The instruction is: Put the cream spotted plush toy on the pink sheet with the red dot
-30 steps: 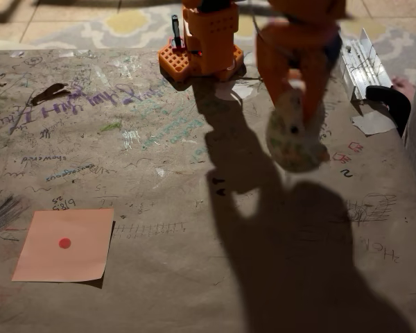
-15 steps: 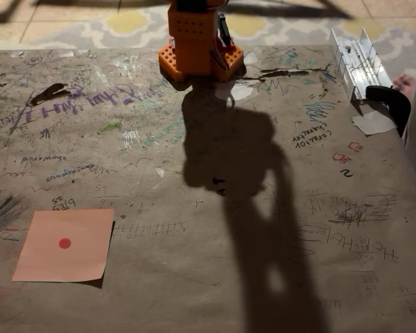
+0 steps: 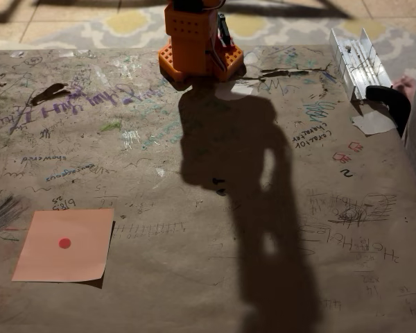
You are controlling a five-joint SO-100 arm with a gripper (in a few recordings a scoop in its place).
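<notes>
- Between the earliest frame and this one, the arm's upper part and the plush it carried were swung up out of the fixed view; the orange base (image 3: 194,41) was left at the top edge, and a long shadow (image 3: 243,201) was cast down the table's middle.
- Since half a second ago little was altered: the shadow was shifted slightly and its outline changed.
- From this it was judged that the plush was lifted and in transit, with placement not yet done; where the plush was at this moment could not be told.
- Whether the gripper was wide, narrow or closed on anything could not be told from this frame.
- At the left, low on the table (image 3: 159,291), the pink sheet (image 3: 64,245) was seen lying flat and bare, its red dot (image 3: 64,243) uncovered.
- Scribbles were spread across the brown paper cover; most were too small or faint to be read.
- Left of centre, purple and green scrawl was seen near the top, not legible.
- At the right, a "2" and an upside-down word, perhaps "Hello", were made out.
- Farther right, a white paper scrap (image 3: 373,123) lay near a metal rail (image 3: 357,62).
</notes>
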